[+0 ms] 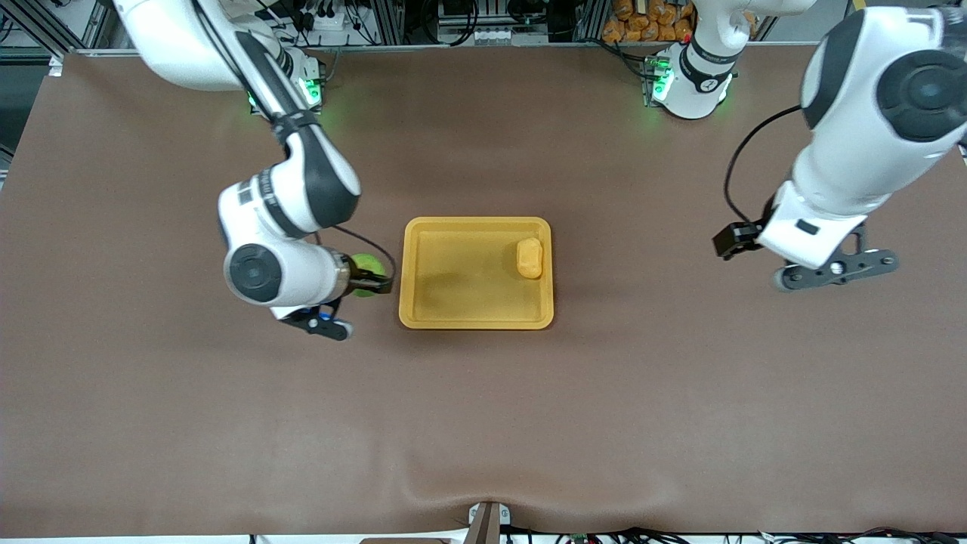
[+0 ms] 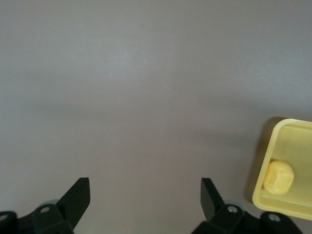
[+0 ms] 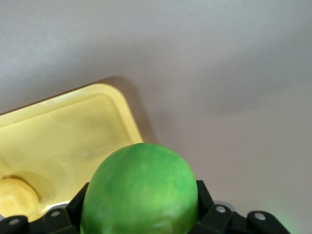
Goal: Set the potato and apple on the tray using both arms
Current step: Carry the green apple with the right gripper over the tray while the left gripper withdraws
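The potato [image 1: 530, 258] already lies in the tray [image 1: 476, 321], at its upper right in the front view, so you have half the job done. The apple [image 1: 368, 266] is not yet there: your right gripper [image 1: 370, 281] is clamped on it, just beside the tray's edge, mid-left of the frame. What's left is carrying it over the rim and releasing. Your left gripper [image 2: 146, 195] is moving with fingers spread and empty at the frame's right, well apart from the tray.

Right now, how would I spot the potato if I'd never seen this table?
Find the yellow-orange tray mid-table. The potato lies in it, at the left arm's end. It is an oblong yellow-orange lump, unlike the round green apple in the right gripper.
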Motion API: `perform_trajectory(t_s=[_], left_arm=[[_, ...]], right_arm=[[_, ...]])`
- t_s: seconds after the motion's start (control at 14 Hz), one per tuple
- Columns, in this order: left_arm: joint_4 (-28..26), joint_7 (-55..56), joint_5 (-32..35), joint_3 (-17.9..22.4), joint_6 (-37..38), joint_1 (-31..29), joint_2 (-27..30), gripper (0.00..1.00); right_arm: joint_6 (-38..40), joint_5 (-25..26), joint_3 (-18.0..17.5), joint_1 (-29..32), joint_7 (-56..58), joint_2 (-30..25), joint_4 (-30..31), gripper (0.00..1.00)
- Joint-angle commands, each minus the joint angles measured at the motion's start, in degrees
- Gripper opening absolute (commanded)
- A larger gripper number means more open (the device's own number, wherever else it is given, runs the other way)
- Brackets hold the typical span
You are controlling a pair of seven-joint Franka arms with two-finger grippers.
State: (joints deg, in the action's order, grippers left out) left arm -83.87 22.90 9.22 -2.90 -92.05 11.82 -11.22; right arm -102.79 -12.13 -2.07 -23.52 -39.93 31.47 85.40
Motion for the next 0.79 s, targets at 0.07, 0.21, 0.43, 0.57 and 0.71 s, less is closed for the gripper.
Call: perform_trajectory(t_s=[0.07,0.21,0.43,0.57,0.71], left_arm=[[-0.86,-6.89,0.01,-0.71,0.73,-4.95,3.04,1.00],[-0.95,-9.01,-0.25,-0.80,0.82,-6.89,3.83,1.00],[-0.95,-10.50,-0.25,-0.80,1.96,-8.21,5.24,1.00],[-0.86,-10.77,-0.25,-0.71,2.74,-8.39,5.68,1.00],[-0.68,-11.12,-0.34,-0.88,3.27,-8.66,5.77,1.00]], right_arm=[[-3.72,-0.71,0.58,-4.77,-5.85,2.53,0.12,0.00],[-6.09,-0.71,0.58,-6.53,-8.48,3.50,0.73,0.00],[-13.46,-0.71,0.58,-7.94,-9.47,3.95,5.20,0.00],[-15.41,-0.71,0.58,-8.91,-9.55,4.73,6.45,0.00],[-16.47,-0.71,0.58,-9.18,-9.55,5.52,6.54,0.00]])
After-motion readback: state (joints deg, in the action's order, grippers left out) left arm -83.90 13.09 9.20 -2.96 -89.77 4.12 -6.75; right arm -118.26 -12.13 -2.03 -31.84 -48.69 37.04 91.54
